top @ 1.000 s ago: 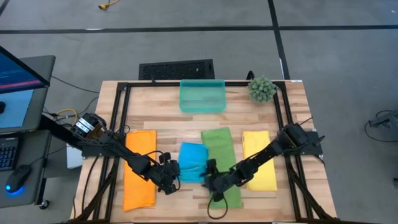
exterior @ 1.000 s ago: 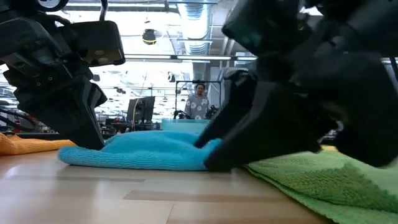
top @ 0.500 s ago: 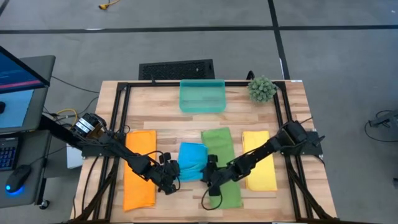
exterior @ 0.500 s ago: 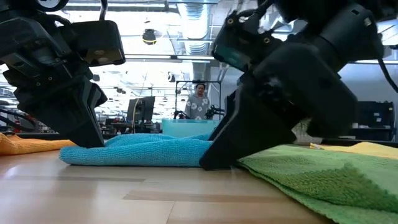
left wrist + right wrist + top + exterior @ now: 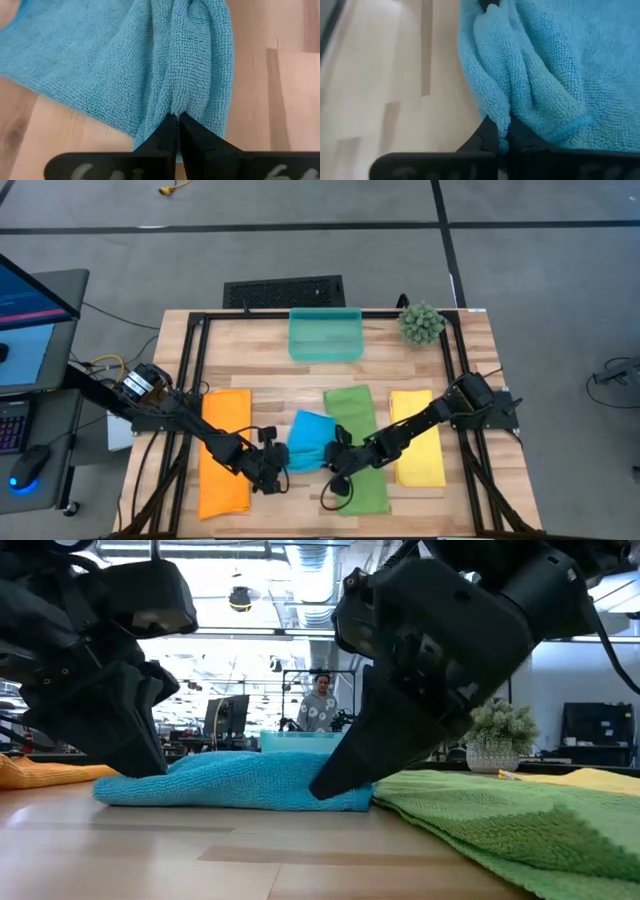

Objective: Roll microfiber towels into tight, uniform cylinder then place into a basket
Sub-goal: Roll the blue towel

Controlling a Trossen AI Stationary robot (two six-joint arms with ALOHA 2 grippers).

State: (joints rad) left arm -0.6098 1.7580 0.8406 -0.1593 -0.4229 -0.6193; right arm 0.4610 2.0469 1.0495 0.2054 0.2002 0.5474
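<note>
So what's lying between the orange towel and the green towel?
The blue towel, bunched, pinched by the left gripper and right gripper; clearest in the high view.

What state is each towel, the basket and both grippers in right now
Blue towel: partly bunched, pinched at both near corners.
Orange towel: flat.
Green towel: flat, under the right arm.
Yellow towel: flat.
Basket: holds no towel.
Left gripper: shut on blue towel.
Right gripper: shut on blue towel.

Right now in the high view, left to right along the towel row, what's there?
orange towel → left gripper → blue towel → right gripper → green towel → yellow towel
</note>
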